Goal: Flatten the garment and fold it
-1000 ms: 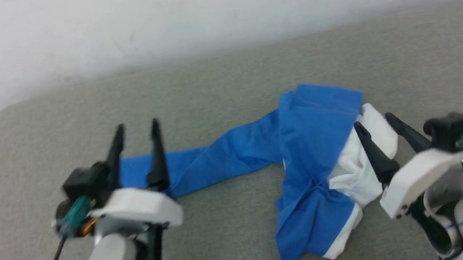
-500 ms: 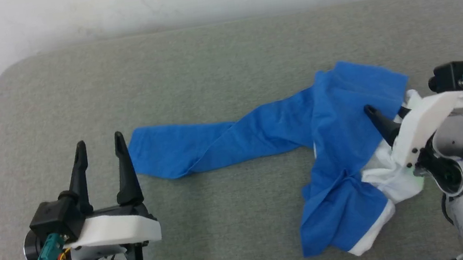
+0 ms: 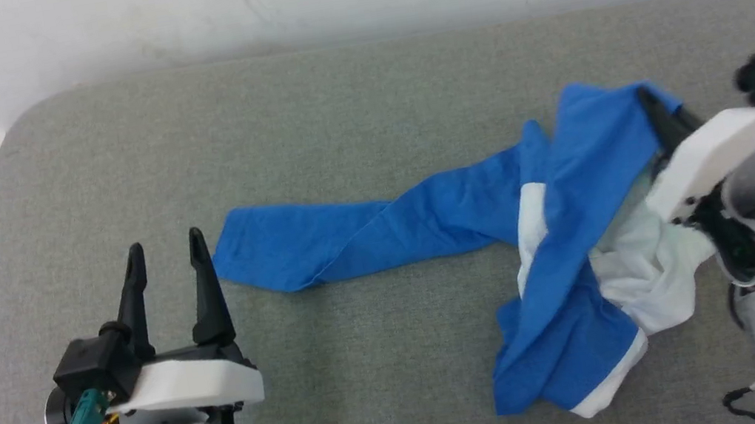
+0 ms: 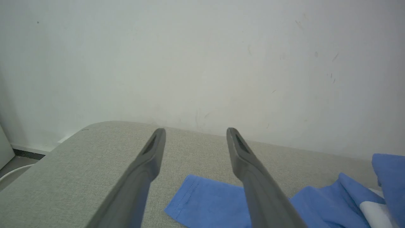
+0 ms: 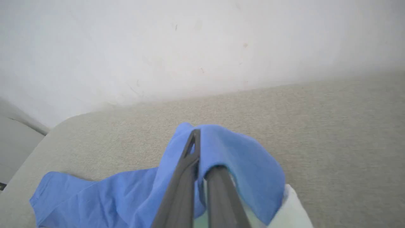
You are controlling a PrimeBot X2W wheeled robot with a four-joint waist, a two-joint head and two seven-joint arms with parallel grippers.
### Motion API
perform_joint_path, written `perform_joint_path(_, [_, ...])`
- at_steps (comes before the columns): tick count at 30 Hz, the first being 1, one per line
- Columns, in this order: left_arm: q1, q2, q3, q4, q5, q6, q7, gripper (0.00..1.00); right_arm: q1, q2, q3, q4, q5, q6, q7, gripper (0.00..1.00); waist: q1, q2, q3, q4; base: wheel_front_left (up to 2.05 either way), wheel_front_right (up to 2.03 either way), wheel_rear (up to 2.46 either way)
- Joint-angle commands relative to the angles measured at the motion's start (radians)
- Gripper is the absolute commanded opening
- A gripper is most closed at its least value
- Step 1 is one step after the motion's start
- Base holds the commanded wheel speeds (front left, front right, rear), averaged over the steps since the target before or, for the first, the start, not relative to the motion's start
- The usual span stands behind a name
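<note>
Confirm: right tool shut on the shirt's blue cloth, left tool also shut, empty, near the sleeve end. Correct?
No: the left tool is open, fingers spread, per the left wrist view. The rest stands: right tool shut on blue cloth of the garment, left tool empty near the sleeve end.

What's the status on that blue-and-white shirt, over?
Right hand shut on blue cloth of the shirt. Left hand open, hovering by sleeve cuff. Shirt crumpled on grey cushion, blue sleeve draped across white body.
</note>
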Motion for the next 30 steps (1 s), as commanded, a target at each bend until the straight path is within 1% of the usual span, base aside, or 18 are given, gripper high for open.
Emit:
perform_joint_path(1, [0.016,-0.003,0.007,0.004,0.012,-0.006,-0.005,1.00,0.016,-0.003,-0.015,-0.016,-0.013,-0.001,-0.014,0.00,0.0000,-0.0001,-0.021,-0.016,0.00,0.00,0.00])
perform_joint_path(3, [0.024,-0.008,0.012,0.008,0.018,-0.010,-0.005,1.00,0.054,-0.003,-0.074,-0.068,-0.047,-0.001,-0.036,0.00,0.0000,-0.0001,-0.037,-0.025,0.00,0.00,0.00])
perform_joint_path(6, [0.036,-0.014,0.020,0.013,0.023,-0.018,-0.005,1.00,0.135,-0.003,-0.199,-0.149,-0.103,-0.001,-0.030,0.00,0.0000,-0.0001,-0.058,-0.038,0.00,0.00,0.00])
perform_joint_path(9, [0.050,-0.019,0.025,0.018,0.027,-0.025,-0.005,1.00,0.225,-0.003,-0.336,-0.196,-0.144,-0.001,0.017,0.00,0.0000,-0.0001,-0.074,-0.052,0.00,0.00,0.00])
perform_joint_path(12, [0.057,-0.023,0.028,0.023,0.030,-0.032,-0.005,1.00,0.304,-0.003,-0.447,-0.191,-0.168,-0.001,0.075,0.00,0.0000,-0.0001,-0.083,-0.067,0.00,0.00,0.00])
perform_joint_path(15, [0.063,-0.027,0.027,0.029,0.031,-0.037,-0.005,1.00,0.352,-0.003,-0.500,-0.141,-0.154,-0.001,0.136,0.00,0.0000,-0.0001,-0.087,-0.084,0.00,0.00,0.00])
perform_joint_path(18, [0.065,-0.029,0.025,0.040,0.033,-0.045,-0.005,1.00,0.388,-0.003,-0.486,-0.084,-0.115,-0.001,0.198,0.00,0.0000,-0.0001,-0.089,-0.098,0.00,0.00,0.00])
perform_joint_path(19, [0.065,-0.030,0.024,0.043,0.034,-0.047,-0.005,1.00,0.396,-0.003,-0.467,-0.075,-0.088,-0.001,0.216,0.47,0.0000,-0.0001,-0.092,-0.103,0.00,0.00,0.00])
perform_joint_path(20, [0.065,-0.031,0.022,0.045,0.034,-0.049,-0.005,1.00,0.405,-0.003,-0.448,-0.070,-0.057,-0.001,0.230,1.00,0.0000,-0.0001,-0.093,-0.106,0.00,0.00,0.00])
perform_joint_path(22, [0.065,-0.033,0.020,0.051,0.034,-0.055,-0.005,1.00,0.431,-0.003,-0.392,-0.083,-0.010,-0.001,0.258,1.00,0.0000,-0.0001,-0.094,-0.113,0.00,0.00,0.00])
perform_joint_path(25, [0.065,-0.035,0.010,0.060,0.037,-0.062,-0.005,1.00,0.483,-0.003,-0.290,-0.159,0.071,-0.001,0.309,1.00,0.0000,-0.0001,-0.096,-0.127,0.00,0.00,0.00])
perform_joint_path(28, [0.063,-0.038,0.000,0.064,0.038,-0.066,-0.005,1.00,0.548,-0.003,-0.193,-0.296,0.141,-0.001,0.381,1.00,0.0000,-0.0001,-0.095,-0.148,0.00,0.00,0.00])
perform_joint_path(30, [0.058,-0.039,-0.006,0.068,0.039,-0.069,-0.005,1.00,0.585,-0.003,-0.163,-0.396,0.165,-0.001,0.415,1.00,0.0000,-0.0001,-0.092,-0.165,0.00,0.00,0.00])
